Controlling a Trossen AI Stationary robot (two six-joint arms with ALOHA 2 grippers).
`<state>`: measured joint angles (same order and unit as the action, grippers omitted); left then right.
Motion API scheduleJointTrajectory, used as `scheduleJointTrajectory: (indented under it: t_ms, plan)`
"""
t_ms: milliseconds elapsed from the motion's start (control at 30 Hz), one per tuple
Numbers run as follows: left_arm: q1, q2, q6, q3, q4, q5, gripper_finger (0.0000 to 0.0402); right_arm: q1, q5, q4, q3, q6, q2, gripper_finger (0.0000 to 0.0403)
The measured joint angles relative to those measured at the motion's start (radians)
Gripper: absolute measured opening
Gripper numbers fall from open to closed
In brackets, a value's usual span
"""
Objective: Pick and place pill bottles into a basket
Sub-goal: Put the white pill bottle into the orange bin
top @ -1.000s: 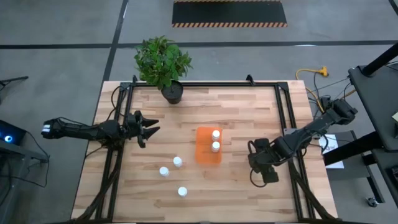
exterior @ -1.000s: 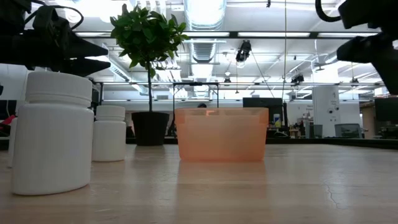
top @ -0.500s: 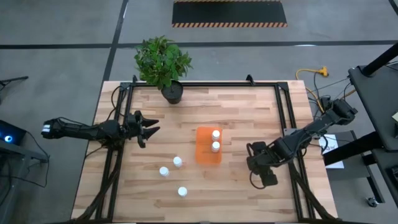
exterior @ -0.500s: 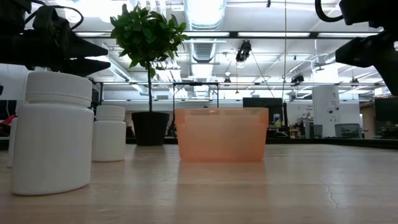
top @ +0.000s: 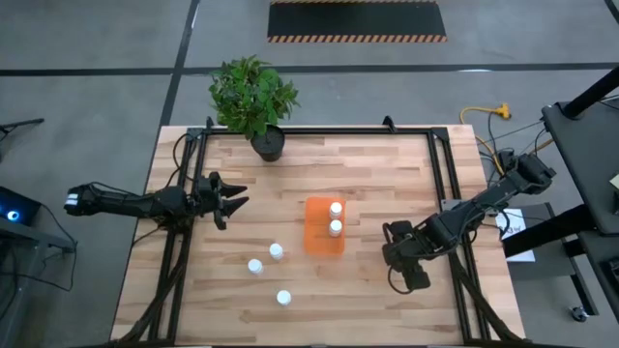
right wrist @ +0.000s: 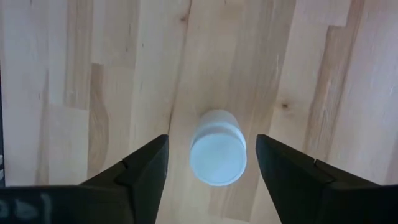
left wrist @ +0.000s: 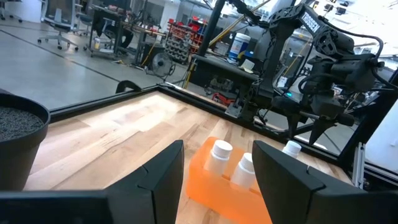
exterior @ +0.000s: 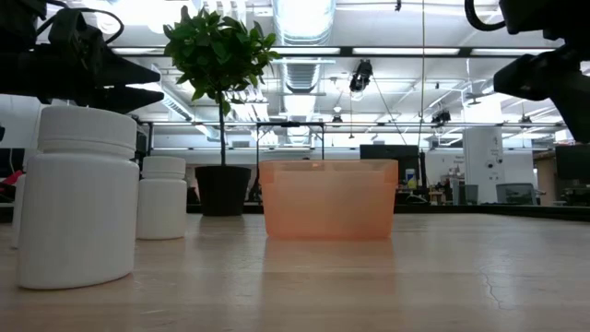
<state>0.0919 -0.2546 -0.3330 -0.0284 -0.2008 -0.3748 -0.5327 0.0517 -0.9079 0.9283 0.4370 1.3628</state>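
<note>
The orange basket [top: 319, 235] stands mid-table with two white pill bottles [top: 336, 208] [top: 335, 227] upright in it. Three more bottles stand on the table to its near left [top: 277, 251] [top: 255, 266] [top: 283, 298]. My right gripper [top: 395, 253] is right of the basket, pointing down and open. Its fingers stand on either side of one more upright bottle [right wrist: 217, 148] without touching it. That bottle is hidden under the gripper in the high view. My left gripper [top: 235, 201] is open and empty left of the basket, pointing at it.
A black pot with a green plant [top: 268, 143] stands at the far edge, left of centre. Dark frame rails [top: 440, 184] run along both sides of the table. Bare wood lies between the basket and the plant.
My right gripper has shifted a little toward the table's near edge, staying open over the bottle.
</note>
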Motion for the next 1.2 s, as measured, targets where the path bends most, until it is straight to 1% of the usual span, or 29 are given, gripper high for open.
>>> scheduleJointTrajectory:
  t_ms: [100, 333, 467, 600, 800, 967, 1200]
  plan:
    - [0.000, 0.000, 0.000, 0.000, 0.000, 0.000, 0.0173, 0.000, -0.001, 0.001, 0.000, 0.003, 0.000, 0.0245]
    - [0.000, 0.000, 0.000, 0.000, 0.000, 0.000, 0.0173, 0.000, -0.003, 0.002, -0.002, 0.017, 0.000, 0.0298]
    - [0.000, 0.000, 0.000, 0.000, 0.000, 0.000, 0.0173, -0.004, -0.003, 0.004, -0.018, 0.006, 0.000, 0.0310]
    - [0.000, 0.001, 0.000, 0.000, 0.000, 0.000, 0.0173, -0.006, -0.003, 0.020, -0.061, 0.008, 0.000, 0.0307]
    - [0.000, 0.000, 0.000, 0.000, 0.000, 0.000, 0.0173, -0.006, -0.002, 0.111, -0.108, 0.008, 0.000, 0.0295]
    - [0.000, 0.000, 0.000, 0.000, 0.000, 0.000, 0.0173, -0.006, -0.001, 0.105, -0.108, 0.008, 0.000, 0.0282]
    - [0.000, 0.000, 0.000, 0.000, 0.000, 0.000, 0.0173, -0.006, 0.002, 0.093, -0.114, 0.008, 0.000, 0.0254]
